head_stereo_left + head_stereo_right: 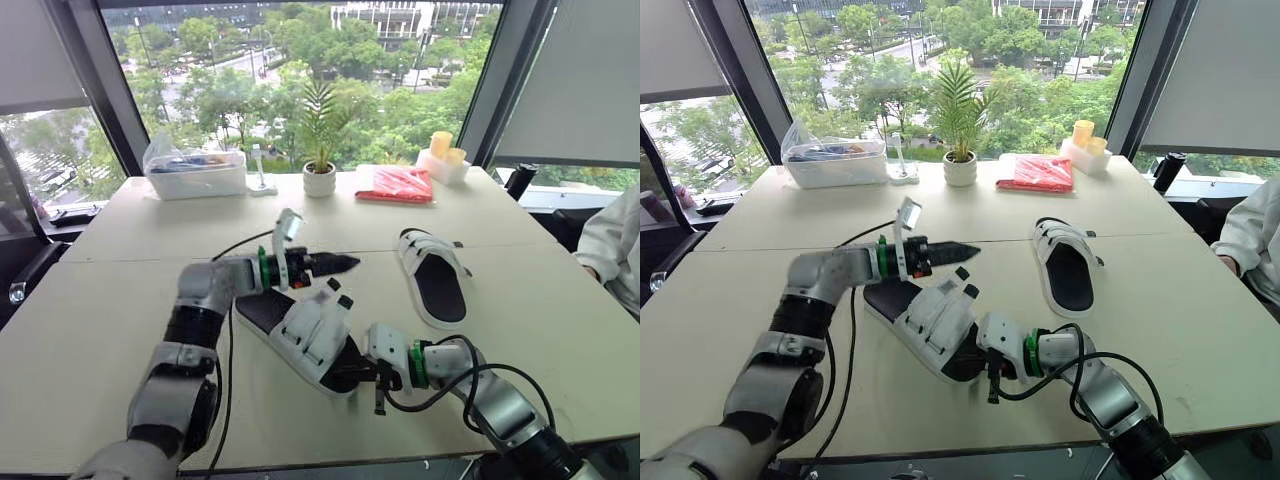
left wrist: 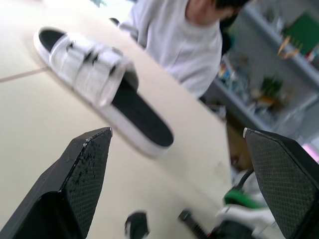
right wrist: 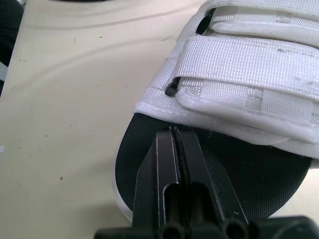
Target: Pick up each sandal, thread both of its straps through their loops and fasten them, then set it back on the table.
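Two white sandals with black footbeds lie on the cream table (image 1: 110, 330). The near sandal (image 1: 310, 335) is in the middle, its two straps (image 3: 249, 74) laid across it. The far sandal (image 1: 432, 275) lies to the right, also seen as the sandal (image 2: 99, 74) in the left wrist view. My left gripper (image 1: 345, 263) hovers open just beyond the near sandal with nothing between its fingers (image 2: 84, 169). My right gripper (image 3: 175, 134) is shut, its tips lying on the near sandal's footbed (image 3: 249, 174) against the front strap's edge. That same right gripper (image 1: 358, 375) is at the sandal's end nearest me.
A potted plant (image 1: 320, 178), a clear plastic box (image 1: 195, 170), a red packet (image 1: 398, 185) and yellow cups (image 1: 442, 148) line the far edge by the window. A person in a white shirt (image 2: 179, 40) sits at the table's right side. A black cable (image 1: 228, 330) trails over the table.
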Controlling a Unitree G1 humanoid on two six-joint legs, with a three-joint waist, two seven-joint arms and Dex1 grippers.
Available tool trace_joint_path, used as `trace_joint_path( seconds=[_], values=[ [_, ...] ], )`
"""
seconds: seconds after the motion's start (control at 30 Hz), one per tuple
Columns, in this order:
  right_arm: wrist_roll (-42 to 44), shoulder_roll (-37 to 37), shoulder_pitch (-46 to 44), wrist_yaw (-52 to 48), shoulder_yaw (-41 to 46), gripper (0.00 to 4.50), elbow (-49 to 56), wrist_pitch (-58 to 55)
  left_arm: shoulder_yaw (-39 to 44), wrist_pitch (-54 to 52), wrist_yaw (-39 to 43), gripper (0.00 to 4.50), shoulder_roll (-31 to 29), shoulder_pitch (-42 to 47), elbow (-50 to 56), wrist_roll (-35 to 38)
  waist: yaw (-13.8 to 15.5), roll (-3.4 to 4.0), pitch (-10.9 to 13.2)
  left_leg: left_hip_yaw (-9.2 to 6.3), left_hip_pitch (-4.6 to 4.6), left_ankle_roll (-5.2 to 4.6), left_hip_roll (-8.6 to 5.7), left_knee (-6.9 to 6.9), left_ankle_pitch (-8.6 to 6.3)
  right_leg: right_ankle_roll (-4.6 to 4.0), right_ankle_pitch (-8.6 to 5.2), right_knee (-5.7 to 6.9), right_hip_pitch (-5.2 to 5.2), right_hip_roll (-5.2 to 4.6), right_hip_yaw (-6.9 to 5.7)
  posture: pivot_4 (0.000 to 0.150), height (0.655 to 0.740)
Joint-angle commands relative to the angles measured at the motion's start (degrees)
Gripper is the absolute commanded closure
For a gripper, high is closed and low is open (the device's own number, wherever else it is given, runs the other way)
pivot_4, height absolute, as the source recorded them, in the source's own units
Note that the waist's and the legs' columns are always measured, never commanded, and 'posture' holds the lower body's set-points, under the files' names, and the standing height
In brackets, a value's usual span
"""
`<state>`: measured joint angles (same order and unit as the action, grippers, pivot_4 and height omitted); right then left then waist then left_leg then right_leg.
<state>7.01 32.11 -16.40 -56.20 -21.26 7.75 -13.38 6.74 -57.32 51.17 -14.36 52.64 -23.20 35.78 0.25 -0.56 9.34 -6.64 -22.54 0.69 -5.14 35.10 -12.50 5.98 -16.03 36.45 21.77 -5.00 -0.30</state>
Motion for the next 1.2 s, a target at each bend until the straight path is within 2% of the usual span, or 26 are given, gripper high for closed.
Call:
trace_joint_path(
  seconds=[0.03, 0.17, 0.23, 0.27, 0.33, 0.43, 0.57, 0.6, 0.77, 0.83, 0.9, 0.97, 1.03, 1.13, 1.2],
  values=[
    [-2.24, 0.43, 1.37, -0.08, -1.63, 4.5, -3.13, -1.66, 3.06, -1.59, -1.76, 0.09, -2.13, -0.02, 2.81, 1.93, -0.04, 0.0, 0.0, 0.0, -0.01, 0.0, 0.0, -0.02, 0.0, 0.0, 0.0, 0.0, 0.02, 0.01, 0.0, 0.15, 0.74],
    [-2.01, 0.45, 1.1, 0.05, -1.32, 4.5, -3.39, -1.52, -6.21, 13.16, 5.92, 0.09, -11.27, -6.48, 5.41, -8.44, -0.54, 0.02, -0.01, 0.05, 0.01, 0.05, 0.01, -0.07, 0.01, -0.02, 0.01, 0.01, 0.04, 0.0, 0.04, 0.15, 0.74],
    [-2.07, 0.41, 0.93, 0.12, -1.23, 4.5, -3.62, -1.44, -10.25, 24.73, 9.91, 0.09, -15.51, -9.58, 3.17, -14.82, 0.03, -0.09, -0.01, 0.01, 0.0, 0.06, -0.01, -0.08, 0.0, -0.03, 0.01, 0.0, 0.06, -0.01, 0.04, 0.15, 0.74],
    [-2.08, 0.41, 0.83, 0.1, -1.13, 4.5, -3.7, -1.38, -11.4, 30.36, 11.42, 0.49, -17.19, -10.17, 0.77, -17.5, -0.02, -0.05, -0.01, 0.05, 0.04, 0.06, 0.0, -0.05, -0.01, -0.04, 0.01, -0.08, 0.2, -0.04, 0.05, 0.15, 0.74],
    [-2.03, 0.59, 0.72, 0.02, -0.93, 4.5, -3.52, -1.32, -12.59, 38.82, 14.7, 0.91, -18.97, -10.2, -3.41, -20.21, 0.14, -0.06, -0.01, 0.13, 0.02, 0.06, 0.03, -0.1, 0.0, -0.1, 0.03, -0.07, 0.19, -0.05, 0.12, 0.15, 0.74],
    [-1.63, 1.19, 0.73, -0.24, -0.28, 4.5, -2.06, -1.87, -13.56, 48.65, 20.07, 2.3, -19.66, -8.99, -9.18, -22.22, 0.45, -0.06, -0.01, 0.13, -0.13, 0.06, 0.06, -0.07, 0.0, -0.19, 0.01, -0.07, 0.46, -0.05, 0.11, 0.15, 0.74],
    [-0.98, 2.31, 1.07, -0.37, 1.24, 4.5, 1.43, -3.22, -15.55, 63.64, 24.96, 4.38, -19.25, -6.96, -17.46, -26.78, 0.53, -0.06, -0.01, 0.09, -0.45, 0.04, 0.04, 0.03, 0.01, -0.19, 0.04, -0.08, 0.65, -0.07, 0.08, 0.15, 0.74],
    [-0.5, 2.62, 1.25, -0.32, 1.89, 4.5, 2.9, -4.0, -16.13, 67.08, 25.92, 4.48, -18.97, -6.47, -19.38, -27.74, 0.53, -0.06, -0.01, 0.09, -0.58, 0.04, 0.04, 0.06, 0.02, -0.19, 0.07, -0.07, 0.68, -0.07, 0.08, 0.15, 0.74],
    [3.32, 3.75, 1.78, 0.37, 5.74, 4.5, 9.78, -9.27, -16.75, 76.19, 29.1, 4.48, -16.88, -3.68, -25.33, -29.41, 0.55, -0.1, 0.02, 0.1, -0.99, 0.0, -0.02, 0.11, 0.02, -0.13, 0.15, 0.0, 0.99, -0.09, 0.06, 0.15, 0.74],
    [4.56, 4.59, 1.98, 0.39, 7.23, 4.5, 12.18, -11.32, -15.18, 70.12, 29.38, 4.48, -15.57, -1.4, -26.5, -27.63, 0.48, -0.14, 0.08, 0.09, -1.05, -0.02, -0.03, 0.11, 0.01, -0.11, 0.16, -0.01, 1.04, -0.08, 0.04, 0.15, 0.74],
    [4.25, 5.75, 2.31, 0.58, 7.79, 4.5, 13.79, -12.06, -13.29, 58.23, 30.16, 4.48, -14.87, 1.59, -28.1, -24.96, 0.49, -0.23, 0.19, 0.09, -1.09, -0.04, -0.03, 0.12, 0.01, -0.08, 0.17, 0.03, 1.07, -0.06, 0.03, 0.15, 0.74],
    [4.27, 6.66, 2.8, 0.81, 8.2, 4.5, 15.34, -12.85, -12.85, 48.04, 33.13, 3.93, -15.41, 3.87, -29.09, -23.73, 0.21, -0.41, 0.33, 0.09, -1.1, -0.05, -0.04, 0.19, 0.01, -0.04, 0.15, 0.17, 1.12, 0.04, -0.04, 0.15, 0.74],
    [4.3, 8.02, 3.58, 0.64, 8.83, 4.5, 17.21, -13.47, -13.63, 40.05, 37.21, 3.18, -16.29, 5.51, -29.7, -23.66, -0.36, -0.42, 0.34, 0.13, -1.1, -0.06, -0.05, 0.2, 0.0, 0.03, 0.1, 0.38, 1.19, 0.07, -0.05, 0.15, 0.74],
    [4.89, 10.36, 5.01, 0.59, 10.57, 4.5, 20.71, -14.63, -14.86, 31.44, 40.79, 1.64, -16.97, 7.35, -30.49, -23.69, -1.11, -0.42, 0.38, 0.15, -1.1, -0.08, -0.11, 0.2, 0.01, 0.14, 0.01, 0.64, 1.29, 0.05, -0.03, 0.15, 0.74],
    [4.92, 12.01, 5.7, 0.95, 12.23, 4.5, 23.13, -15.2, -17.24, 25.41, 41.33, 0.61, -17.58, 7.9, -29.79, -21.18, -1.33, -0.45, 0.41, 0.15, -1.1, -0.08, -0.1, 0.2, 0.01, 0.14, 0.01, 0.69, 1.32, 0.06, -0.02, 0.15, 0.74]
  ],
)
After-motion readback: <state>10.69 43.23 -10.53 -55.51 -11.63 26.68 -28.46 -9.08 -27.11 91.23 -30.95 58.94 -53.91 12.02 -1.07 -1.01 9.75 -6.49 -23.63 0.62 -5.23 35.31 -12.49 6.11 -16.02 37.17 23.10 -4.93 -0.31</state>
